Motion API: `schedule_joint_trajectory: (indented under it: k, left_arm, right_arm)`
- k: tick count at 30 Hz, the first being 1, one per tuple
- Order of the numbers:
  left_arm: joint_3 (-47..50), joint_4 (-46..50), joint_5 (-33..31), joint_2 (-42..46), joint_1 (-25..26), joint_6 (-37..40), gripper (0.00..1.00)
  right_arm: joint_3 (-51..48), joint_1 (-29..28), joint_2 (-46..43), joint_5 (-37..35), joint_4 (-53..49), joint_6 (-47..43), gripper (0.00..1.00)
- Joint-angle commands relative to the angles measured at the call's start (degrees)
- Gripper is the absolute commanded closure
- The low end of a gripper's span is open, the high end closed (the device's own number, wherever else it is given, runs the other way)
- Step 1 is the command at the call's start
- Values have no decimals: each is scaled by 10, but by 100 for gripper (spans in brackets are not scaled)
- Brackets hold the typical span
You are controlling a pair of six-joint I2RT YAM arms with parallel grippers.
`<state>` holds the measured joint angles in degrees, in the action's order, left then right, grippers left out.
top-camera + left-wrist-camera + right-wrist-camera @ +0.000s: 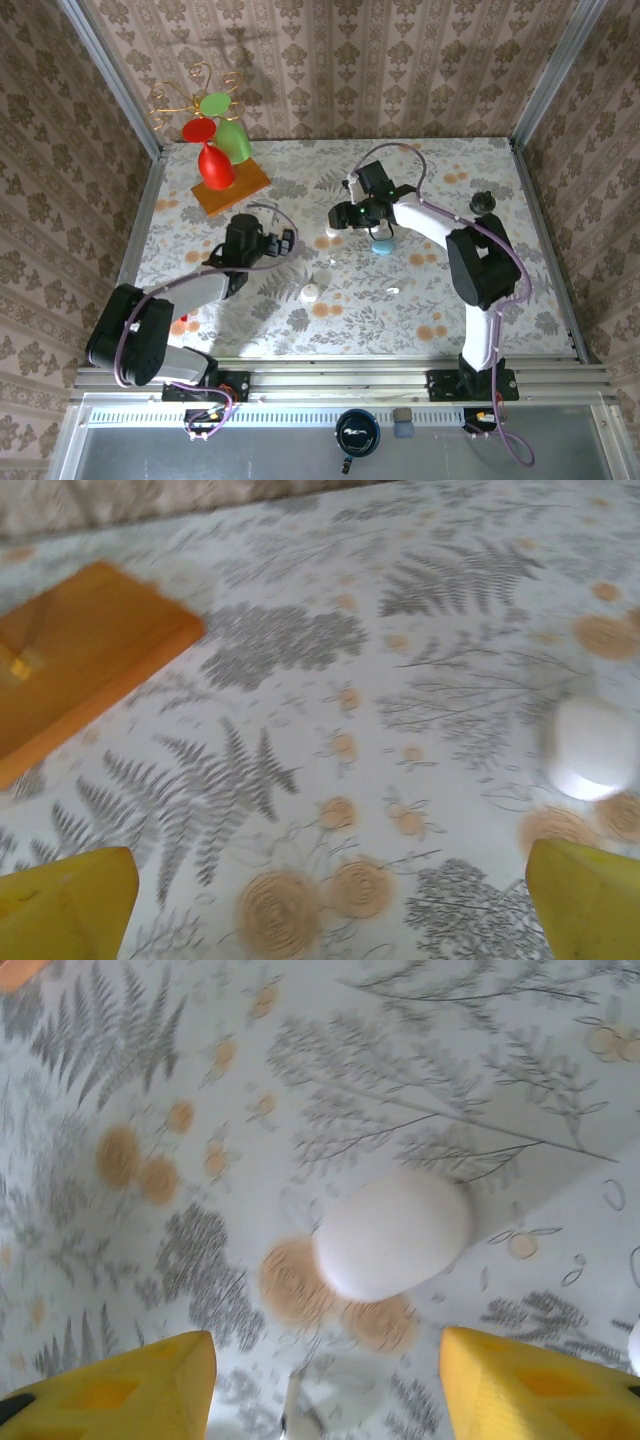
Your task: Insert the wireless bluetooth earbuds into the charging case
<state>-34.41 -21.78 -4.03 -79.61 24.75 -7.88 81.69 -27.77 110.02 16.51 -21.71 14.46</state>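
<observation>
**Both end effectors spread over the desk**

The right end effector (325, 1350) hung with its fingers wide apart. A white charging case (392, 1232) lay just beyond them, near the middle of the desk (270, 325). The left end effector (330, 860) was likewise spread. One tiny white earbud (392, 290) lay loose toward the near edge, apart from a blue case (382, 246).

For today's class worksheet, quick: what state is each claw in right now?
Left claw: open, holding nothing.
Right claw: open, empty, over the white case.
</observation>
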Motion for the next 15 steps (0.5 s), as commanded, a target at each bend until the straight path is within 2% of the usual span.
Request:
schedule_joint_trajectory:
  k: [1, 3, 6, 15]
  left_arm:
    - [-21, 97, 39, -1, -45, -133, 0]
    - [-28, 135, 45, -1, -75, -191, 0]
    - [-25, 146, 79, 1, -105, -210, 0]
    - [-8, 139, 75, 12, -132, -214, 0]
  right_arm:
    - [18, -47, -27, -64, -117, -104, 35]
    - [27, -79, -33, -90, -157, -130, 33]
    - [36, -122, -34, -115, -199, -160, 29]
    - [118, -234, 47, -211, -298, -204, 15]
